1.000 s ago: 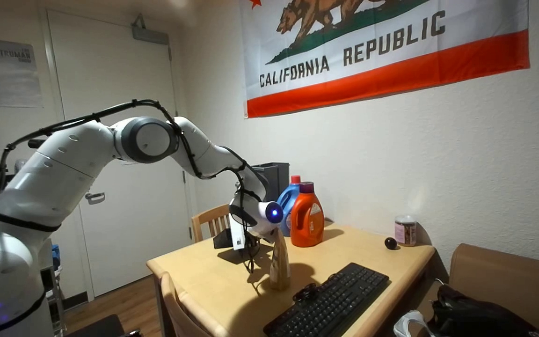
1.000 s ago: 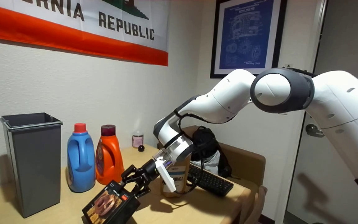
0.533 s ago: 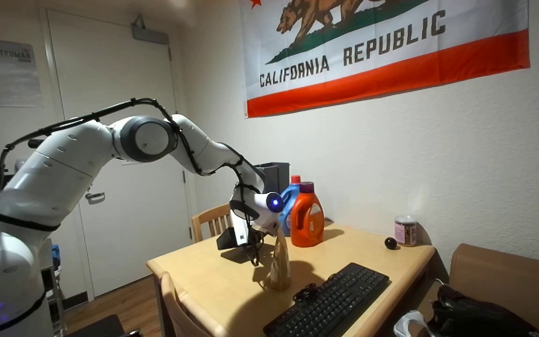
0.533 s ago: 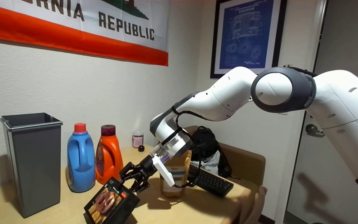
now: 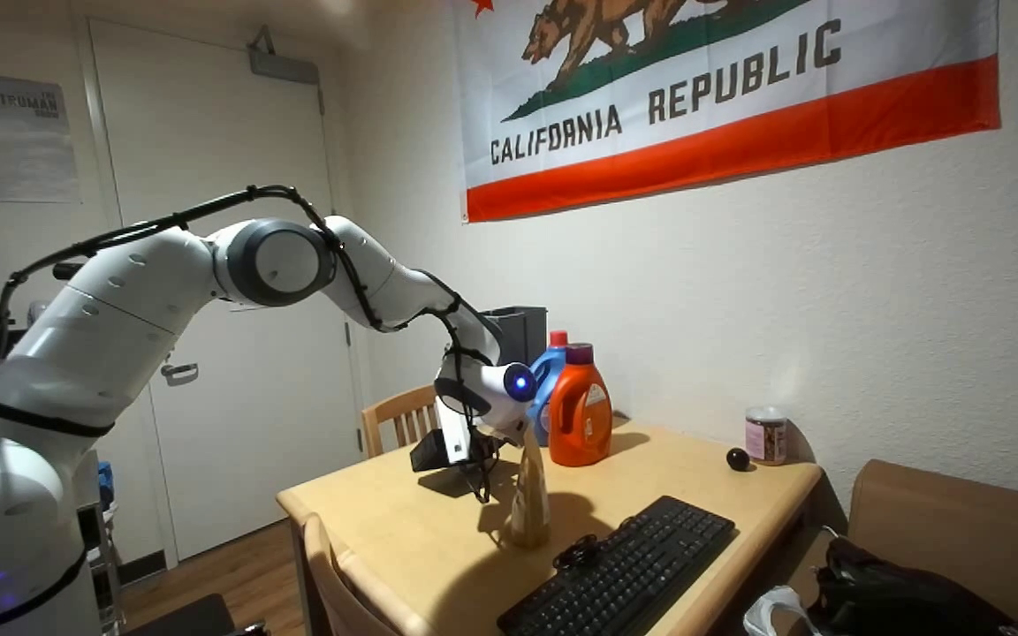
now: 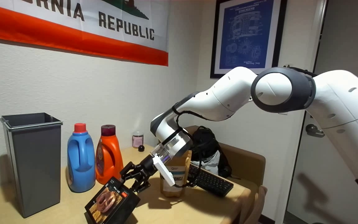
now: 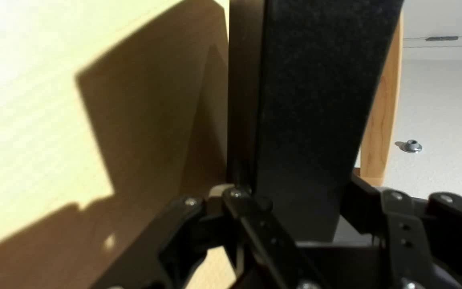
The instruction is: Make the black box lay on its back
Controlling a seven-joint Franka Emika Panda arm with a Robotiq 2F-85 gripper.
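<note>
"CALIFORNIA REPUBLIC" is ptd. on Calif. flag (image 5: pixel 721 99); "TRUMAN SHOW" on movie poster (image 5: pixel 12 139); "ONGA" (pt. hidden) on pouch (image 6: pixel 180 173).

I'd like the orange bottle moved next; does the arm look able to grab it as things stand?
Probably not yet: the gripper holds the tilted black box and would likely have to let go before taking the orange bottle.
</note>
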